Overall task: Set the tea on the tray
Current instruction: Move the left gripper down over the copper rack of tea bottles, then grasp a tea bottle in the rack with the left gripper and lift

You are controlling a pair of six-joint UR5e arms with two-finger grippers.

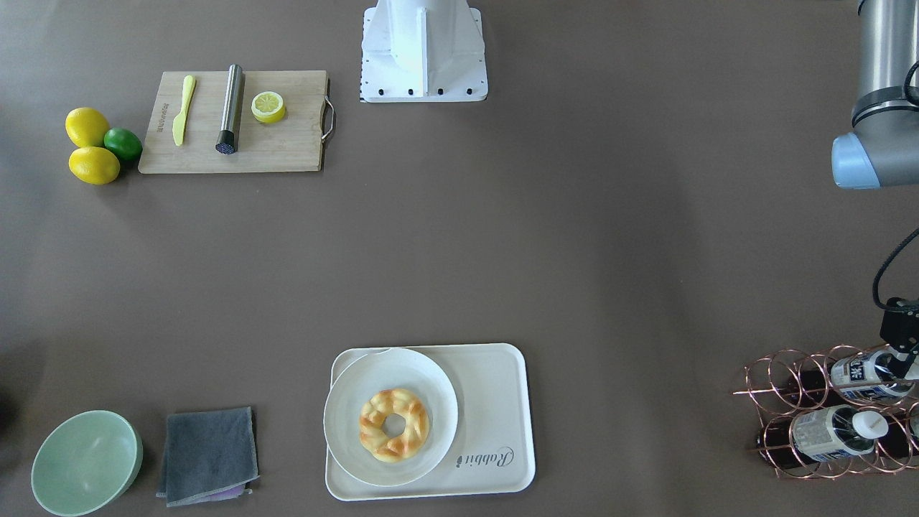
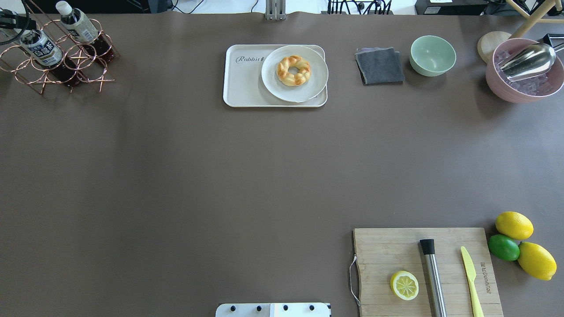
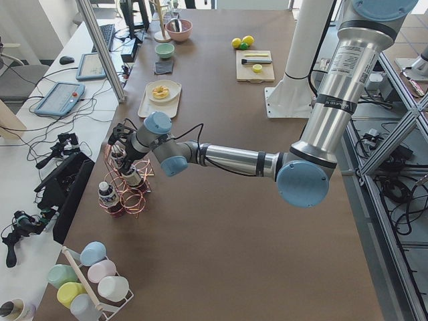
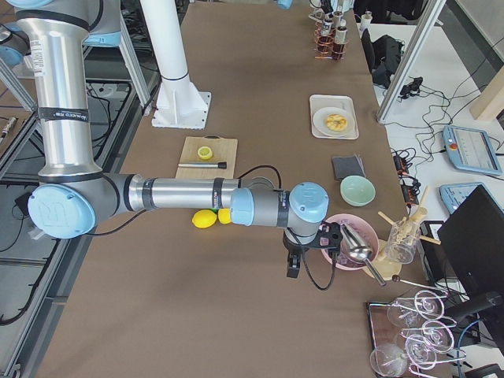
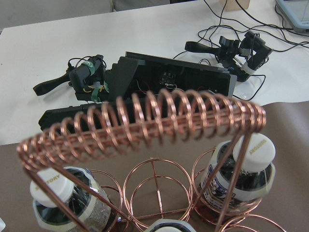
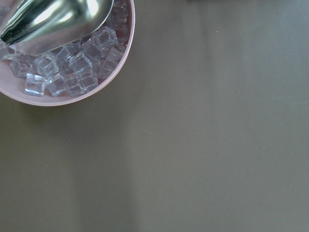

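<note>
Three tea bottles (image 1: 858, 375) (image 1: 826, 434) with white caps stand in a copper wire rack (image 1: 782, 380) at the table's far left corner, also seen from overhead (image 2: 40, 47) (image 2: 79, 27). My left gripper (image 1: 901, 345) (image 2: 11, 22) hovers at the cap end of one racked bottle; its jaws are partly open. Its wrist view looks over the rack's coil (image 5: 145, 121) at bottle caps (image 5: 253, 152). The cream tray (image 1: 495, 388) (image 2: 242, 83) holds a white plate (image 1: 352, 445) with a ring pastry. My right gripper (image 4: 291, 272) hangs beside a pink ice bowl (image 6: 72, 99); it is open.
A green bowl (image 2: 432, 55) and grey cloth (image 2: 380, 66) sit right of the tray. The pink bowl (image 2: 506, 88) holds ice and a metal scoop. A cutting board (image 2: 427, 268) carries a lemon half, metal tool and yellow knife, with lemons and a lime (image 2: 503, 247) beside it.
</note>
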